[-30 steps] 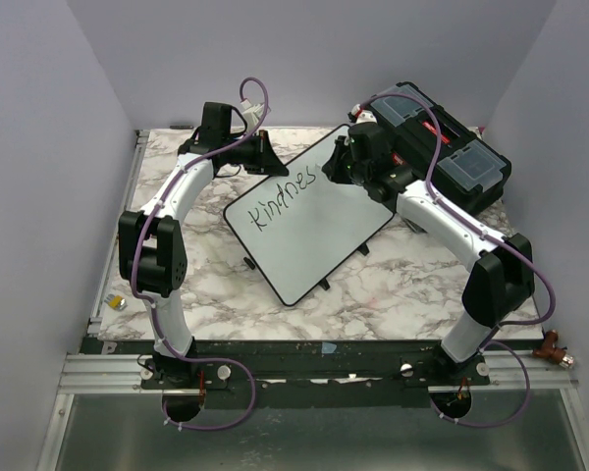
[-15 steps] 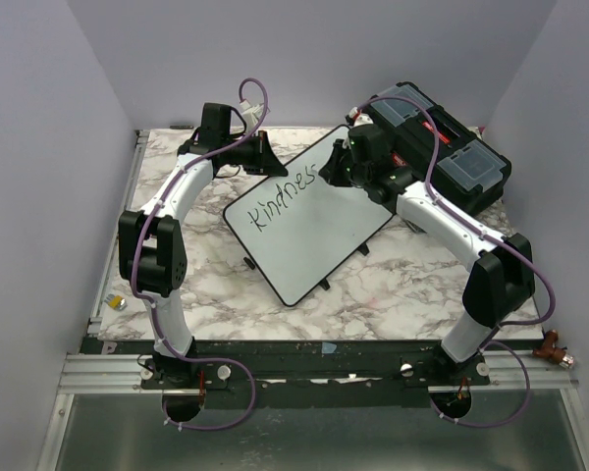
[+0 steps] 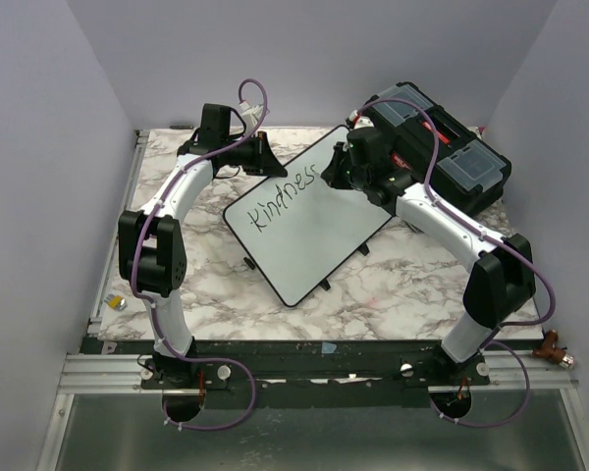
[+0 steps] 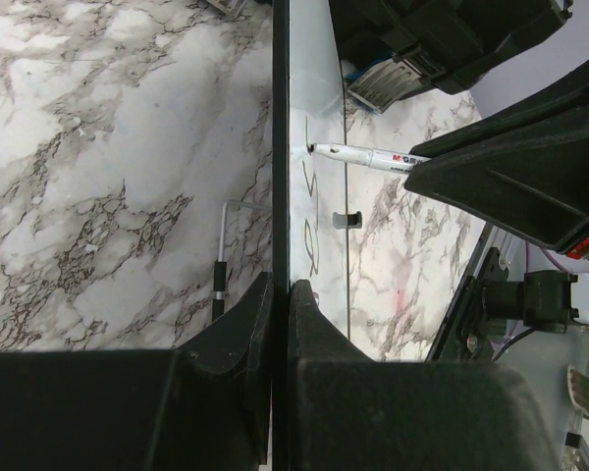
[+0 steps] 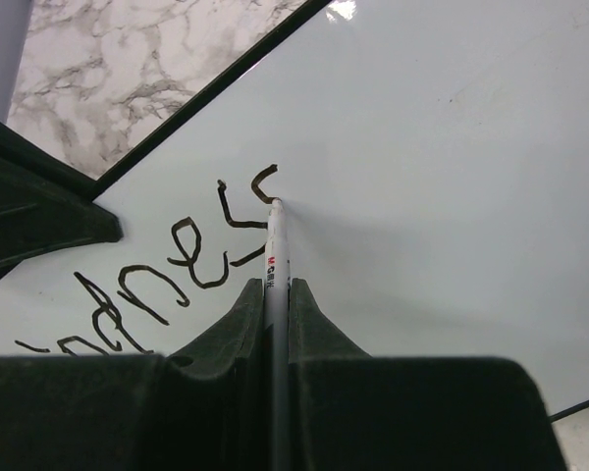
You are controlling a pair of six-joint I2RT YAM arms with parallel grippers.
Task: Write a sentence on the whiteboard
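Clamped between the closed fingers of the right gripper (image 5: 277, 290) is a thin white marker (image 5: 275, 245), and its tip is pressed on the whiteboard (image 5: 452, 147) just beside the last letter of the sentence (image 5: 196, 245). From the right wrist only the end of the lettering can be read; the first letters are cut off at the lower left by the gripper body.

From above, the word "Kindness" (image 3: 285, 196) is seen slanting across the far left part of the whiteboard (image 3: 314, 235), which lies turned at an angle in the middle of the marble table (image 3: 393, 285). The marker tip and the board's far right corner are hidden there under the right gripper (image 3: 340, 173).

The left gripper (image 4: 280, 294) is shut on the board's black frame at its far left edge. From the left wrist the whiteboard (image 4: 314, 78) is seen almost edge-on, so the strokes are foreshortened and cannot be read; the marker (image 4: 368, 155) is seen touching the surface.

A black toolbox (image 3: 452, 147) stands at the far right, partly covered by the right arm. A small object (image 3: 121, 303) at the table's left edge is too small to identify.
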